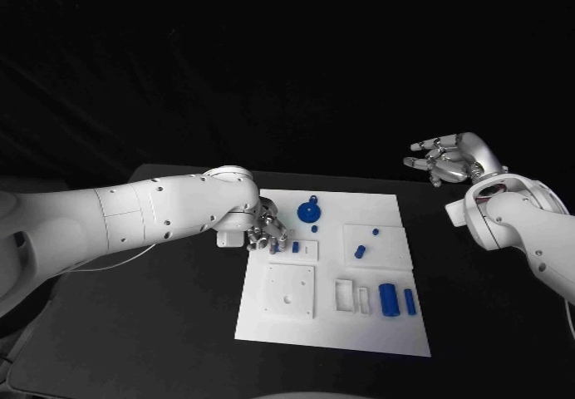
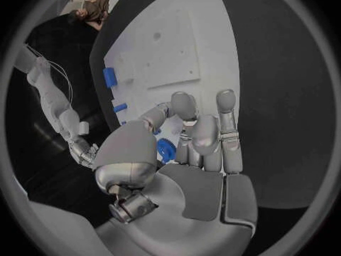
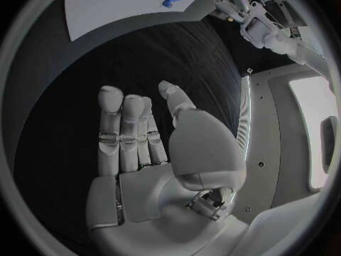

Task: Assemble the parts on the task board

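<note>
The white task board lies in the middle of the black table. My left hand hangs over the board's left edge. Its thumb and a finger pinch a small blue part, right beside a short blue peg standing in a small white block. In the left wrist view the left hand has its fingers curled toward the thumb, with a sliver of the small blue part between them. A round blue knob sits just beyond the hand. My right hand is raised off the board's far right corner, fingers close together and holding nothing.
Two small blue pegs stand on a raised square at the board's right. A thick blue cylinder and a thin one lie near the front right. A square white plate lies at the front left. Bare black table surrounds the board.
</note>
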`<action>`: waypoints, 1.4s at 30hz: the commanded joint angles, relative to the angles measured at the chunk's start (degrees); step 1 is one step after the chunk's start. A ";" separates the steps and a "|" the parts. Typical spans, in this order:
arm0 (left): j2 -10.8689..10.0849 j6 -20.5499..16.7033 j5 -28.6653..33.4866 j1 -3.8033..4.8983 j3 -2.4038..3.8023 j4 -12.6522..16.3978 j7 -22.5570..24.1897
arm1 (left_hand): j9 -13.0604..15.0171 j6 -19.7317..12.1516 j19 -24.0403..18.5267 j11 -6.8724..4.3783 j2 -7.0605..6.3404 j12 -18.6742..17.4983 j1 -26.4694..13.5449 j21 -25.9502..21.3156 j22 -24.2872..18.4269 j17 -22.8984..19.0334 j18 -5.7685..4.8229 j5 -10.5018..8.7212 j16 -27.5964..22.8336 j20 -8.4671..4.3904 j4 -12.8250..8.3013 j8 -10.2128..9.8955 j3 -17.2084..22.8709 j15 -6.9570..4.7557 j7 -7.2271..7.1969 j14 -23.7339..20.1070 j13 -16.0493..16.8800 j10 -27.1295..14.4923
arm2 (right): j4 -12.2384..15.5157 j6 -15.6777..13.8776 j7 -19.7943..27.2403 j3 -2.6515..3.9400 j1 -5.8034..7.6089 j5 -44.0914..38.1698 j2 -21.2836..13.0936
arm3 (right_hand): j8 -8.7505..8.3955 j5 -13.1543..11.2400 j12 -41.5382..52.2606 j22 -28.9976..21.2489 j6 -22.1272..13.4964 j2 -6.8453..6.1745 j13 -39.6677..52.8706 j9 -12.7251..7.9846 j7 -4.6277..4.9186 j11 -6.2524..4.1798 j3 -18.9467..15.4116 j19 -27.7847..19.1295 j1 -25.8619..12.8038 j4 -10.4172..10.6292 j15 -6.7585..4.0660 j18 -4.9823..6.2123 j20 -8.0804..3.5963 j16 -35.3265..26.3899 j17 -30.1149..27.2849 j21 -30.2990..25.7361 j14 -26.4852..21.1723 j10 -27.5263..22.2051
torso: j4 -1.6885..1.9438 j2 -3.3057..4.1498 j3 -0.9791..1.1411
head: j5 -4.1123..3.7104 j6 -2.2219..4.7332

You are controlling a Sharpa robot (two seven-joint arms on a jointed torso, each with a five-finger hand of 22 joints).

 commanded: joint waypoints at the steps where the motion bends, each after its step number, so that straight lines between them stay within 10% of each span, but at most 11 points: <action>1: 0.46 4.81 4.15 -0.09 -0.23 -0.34 0.52 | 0.09 8.62 -0.40 -1.92 0.75 0.05 0.53 0.31 1.08 0.13 -0.30 0.23 0.21 -0.17 -6.58 0.24 6.33 -0.11 -6.78 -0.31 0.10 0.51 | -0.07 0.95 0.39 0.02 -0.02 -0.49 0.12 | 0.25 0.32 0.07 2.94 -0.33 -0.02 -0.07 -0.06 0.21 0.22 0.34 0.06 -0.62 0.09 0.21 0.34 0.09 0.23 -0.06 0.33 -0.36 -0.16 | -0.01 0.01 -0.08 | 0.07 0.09; 42: 4.04 11.94 4.00 1.79 -0.24 -6.47 -0.10 | 0.67 8.34 -0.75 -1.93 1.36 0.27 0.78 0.55 1.08 0.43 -0.13 -0.33 0.39 0.11 -6.65 0.24 5.96 -0.07 -6.74 -0.48 0.97 0.50 | -0.19 1.17 0.42 0.01 -0.09 -0.58 0.65 | 0.25 0.24 0.10 2.92 -0.37 0.16 -0.02 -0.06 0.23 0.23 0.49 0.00 -0.76 -0.34 0.23 0.34 0.11 0.23 -0.06 0.24 -0.43 -0.23 | 0.04 -0.03 -0.08 | 0.28 -0.04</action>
